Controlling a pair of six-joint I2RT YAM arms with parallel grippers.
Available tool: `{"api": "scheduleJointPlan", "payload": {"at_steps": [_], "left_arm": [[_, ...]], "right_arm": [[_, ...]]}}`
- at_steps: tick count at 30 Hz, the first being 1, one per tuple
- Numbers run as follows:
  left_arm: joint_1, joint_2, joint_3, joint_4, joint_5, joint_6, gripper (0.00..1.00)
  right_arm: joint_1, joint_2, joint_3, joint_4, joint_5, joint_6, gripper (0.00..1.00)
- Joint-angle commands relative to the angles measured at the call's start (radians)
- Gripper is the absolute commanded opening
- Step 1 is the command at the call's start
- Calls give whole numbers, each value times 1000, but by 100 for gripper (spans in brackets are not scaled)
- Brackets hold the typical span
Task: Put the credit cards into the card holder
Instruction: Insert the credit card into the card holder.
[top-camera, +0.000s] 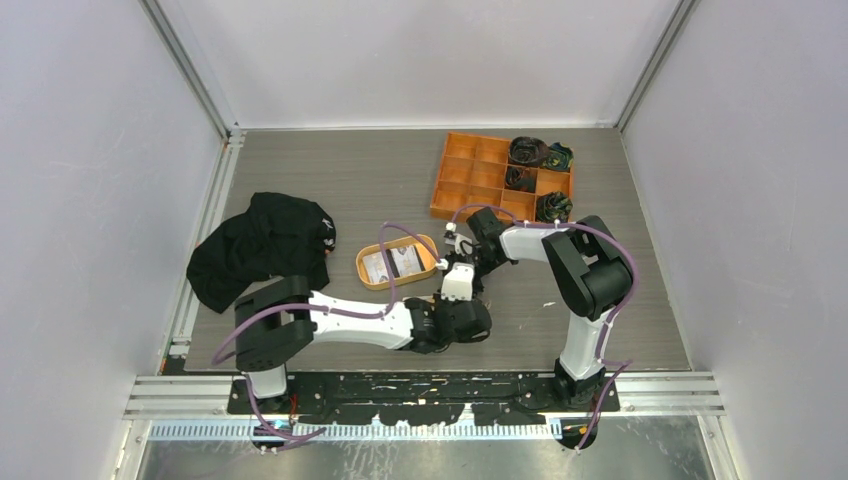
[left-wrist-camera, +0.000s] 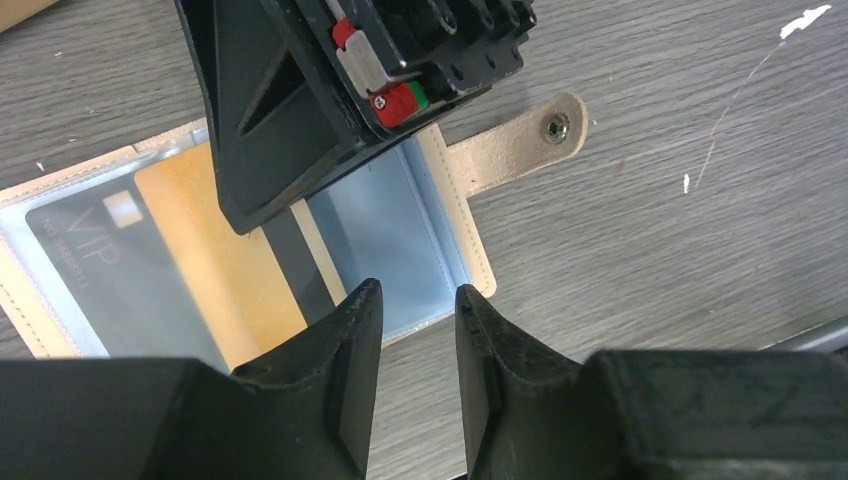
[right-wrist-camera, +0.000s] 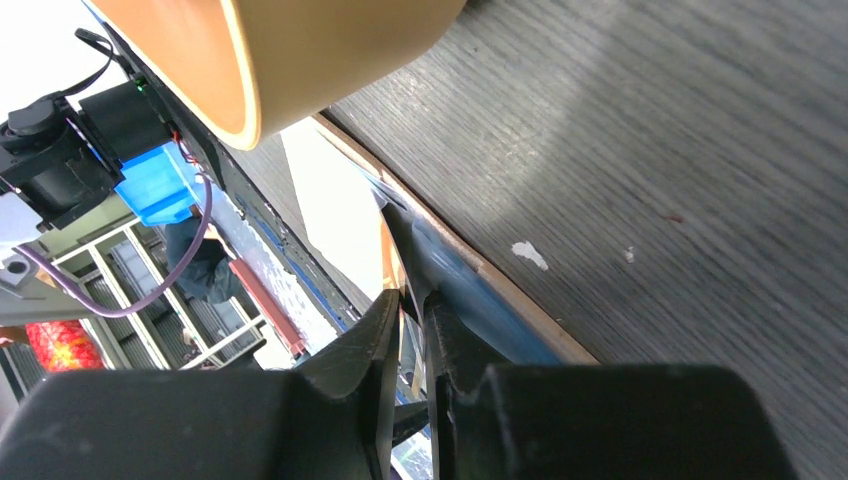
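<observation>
The card holder (left-wrist-camera: 470, 170) lies open on the table, beige with a snap tab and clear sleeves. A dark card (left-wrist-camera: 110, 265) marked VIP sits in its left sleeve. My right gripper (right-wrist-camera: 411, 298) reaches down over the holder's middle, nearly shut on a thin tan leaf standing up from it. I cannot tell whether a card is pinched with the leaf. My left gripper (left-wrist-camera: 417, 292) hovers at the holder's near edge, open, with only table and the blue sleeve between its fingers. In the top view both grippers meet at the table's middle and hide the holder. Two light cards (top-camera: 395, 264) lie in the oval tray.
The oval orange-tan tray (top-camera: 362, 270) sits just left of the grippers. An orange compartment box (top-camera: 478, 172) with dark rolled items stands at the back right. A black cloth (top-camera: 262, 248) lies heaped at the left. The right gripper's body (left-wrist-camera: 330, 90) hangs close above the holder.
</observation>
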Motion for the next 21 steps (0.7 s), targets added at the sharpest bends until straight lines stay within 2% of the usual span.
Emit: {"api": "scheduleJointPlan", "payload": {"at_steps": [1, 12, 21], "left_arm": [[22, 21, 41, 17, -17, 16, 34], [51, 39, 26, 11, -11, -37, 35], [57, 18, -9, -6, -24, -76, 36]], "right_arm": [[2, 10, 25, -5, 54, -21, 20], [1, 19, 35, -24, 67, -37, 21], [2, 17, 52, -52, 63, -60, 31]]}}
